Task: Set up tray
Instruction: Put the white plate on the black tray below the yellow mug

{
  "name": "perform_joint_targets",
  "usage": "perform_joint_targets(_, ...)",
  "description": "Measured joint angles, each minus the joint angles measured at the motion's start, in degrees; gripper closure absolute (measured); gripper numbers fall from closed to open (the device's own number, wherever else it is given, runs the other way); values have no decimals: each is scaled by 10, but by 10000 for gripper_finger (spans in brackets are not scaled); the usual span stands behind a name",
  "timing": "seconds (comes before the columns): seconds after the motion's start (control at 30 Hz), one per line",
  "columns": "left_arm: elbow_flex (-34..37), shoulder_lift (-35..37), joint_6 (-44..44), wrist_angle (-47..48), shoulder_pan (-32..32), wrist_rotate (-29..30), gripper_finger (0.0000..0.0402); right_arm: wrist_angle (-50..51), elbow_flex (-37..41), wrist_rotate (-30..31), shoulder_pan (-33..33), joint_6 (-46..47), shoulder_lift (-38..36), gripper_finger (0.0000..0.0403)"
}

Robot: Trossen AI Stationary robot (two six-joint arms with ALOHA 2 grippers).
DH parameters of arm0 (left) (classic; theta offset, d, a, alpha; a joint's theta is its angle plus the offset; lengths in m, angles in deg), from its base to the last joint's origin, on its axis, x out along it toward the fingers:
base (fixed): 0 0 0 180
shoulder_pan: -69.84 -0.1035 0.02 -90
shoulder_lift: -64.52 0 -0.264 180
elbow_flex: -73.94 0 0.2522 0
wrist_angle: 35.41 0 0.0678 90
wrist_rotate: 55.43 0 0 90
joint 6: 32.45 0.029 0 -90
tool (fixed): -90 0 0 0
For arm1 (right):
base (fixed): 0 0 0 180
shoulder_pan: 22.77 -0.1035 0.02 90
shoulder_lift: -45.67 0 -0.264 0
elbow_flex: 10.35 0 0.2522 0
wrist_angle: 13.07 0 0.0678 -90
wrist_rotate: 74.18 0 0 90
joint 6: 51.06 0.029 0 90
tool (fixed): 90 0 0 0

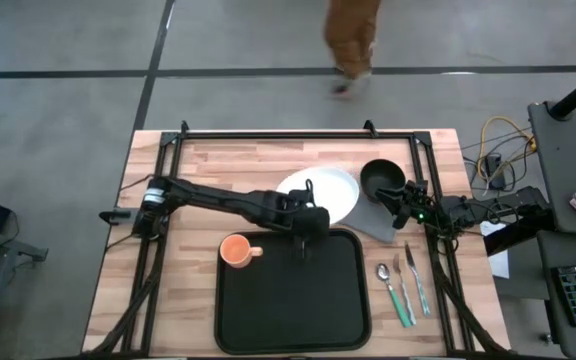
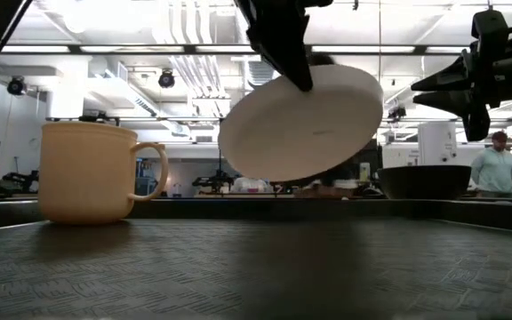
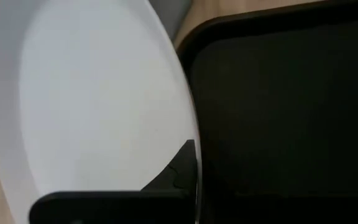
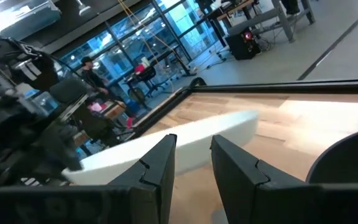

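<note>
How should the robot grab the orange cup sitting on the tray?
Grip the orange cup across its rim, coming straight down from above. It stands upright with its mouth open, and its handle sticks out toward the tray's middle, so pinch the wall on the side away from the handle.

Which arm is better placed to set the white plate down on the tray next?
Left: its hand already grips the tilted white plate at the tray edge; the right hand hovers by the bowl.

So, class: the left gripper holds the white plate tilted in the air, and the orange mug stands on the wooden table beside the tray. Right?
Not quite. The orange mug stands on the tray, in its corner, as the high view shows. The left gripper does hold the white plate tilted in the air.
</note>
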Motion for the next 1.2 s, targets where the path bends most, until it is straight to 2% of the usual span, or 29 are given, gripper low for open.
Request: perform_joint_targets(1.2,19,-1,-15,-36,163,-1,401,0,0,16,0,-8,0,307)
